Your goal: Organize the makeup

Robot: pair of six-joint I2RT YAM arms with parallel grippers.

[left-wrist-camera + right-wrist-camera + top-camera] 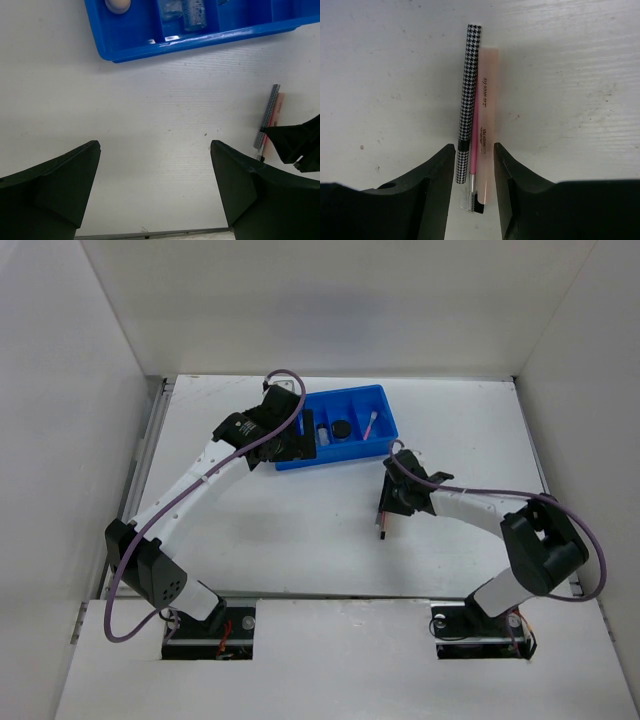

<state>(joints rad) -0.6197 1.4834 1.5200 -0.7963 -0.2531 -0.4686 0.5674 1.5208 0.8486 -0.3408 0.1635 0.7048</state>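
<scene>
Three thin pencils lie side by side on the white table: a black-and-white checked pencil, a thin pink brush and a pale pink pen. My right gripper straddles their near ends, open, its jaws close on both sides and the pencils resting on the table. The same pencils show in the left wrist view. My left gripper hovers wide open over bare table just short of the blue tray. In the tray sit a cream round item, clear bottles and a black jar.
The tray stands at the back centre of the table, with a pink stick in its right compartment. White walls close in the table on the left, right and back. Both arm bases sit at the near edge.
</scene>
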